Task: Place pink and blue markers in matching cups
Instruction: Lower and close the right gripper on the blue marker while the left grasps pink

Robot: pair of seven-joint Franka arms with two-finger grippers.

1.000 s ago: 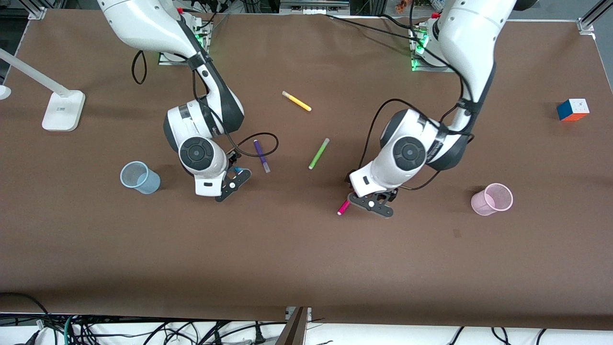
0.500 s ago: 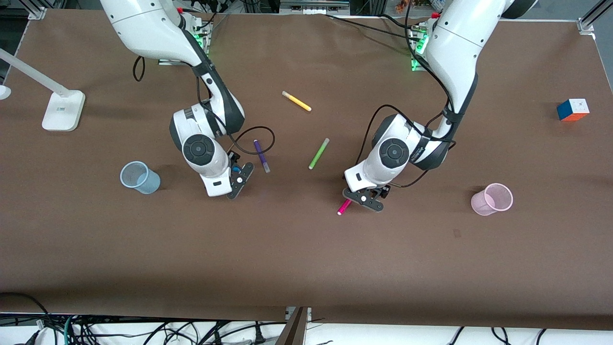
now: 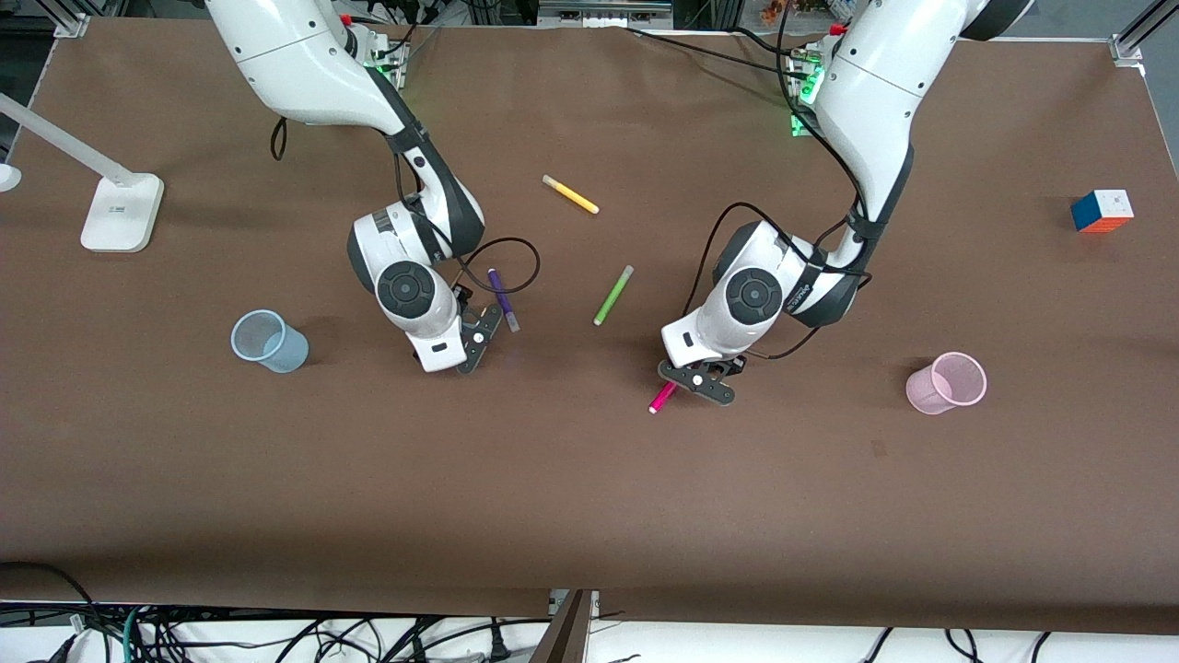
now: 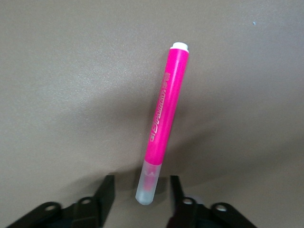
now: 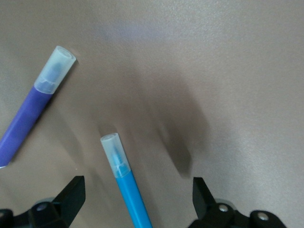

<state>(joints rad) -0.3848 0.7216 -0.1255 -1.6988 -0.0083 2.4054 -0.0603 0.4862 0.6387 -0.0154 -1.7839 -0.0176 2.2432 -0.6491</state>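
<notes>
My left gripper (image 3: 700,382) is open, low over the table, with the pale cap end of the pink marker (image 4: 164,118) between its fingers (image 4: 107,190), not clamped. The marker's pink end sticks out from under it in the front view (image 3: 661,398). My right gripper (image 3: 472,339) is open and straddles the blue marker (image 5: 128,190), which lies on the table; the gripper hides it in the front view. The pale blue cup (image 3: 267,341) stands toward the right arm's end. The pale pink cup (image 3: 947,382) stands toward the left arm's end.
A dark purple marker (image 3: 503,299) lies just beside the right gripper and shows in the right wrist view (image 5: 33,111). A lime green marker (image 3: 613,295) and a yellow marker (image 3: 570,194) lie mid-table. A colour cube (image 3: 1102,210) and a white lamp base (image 3: 120,212) sit at the table's ends.
My right gripper has moved away from the blue cup toward the purple marker and turned. My left gripper has shifted slightly and settled over the pink marker's cap end.
</notes>
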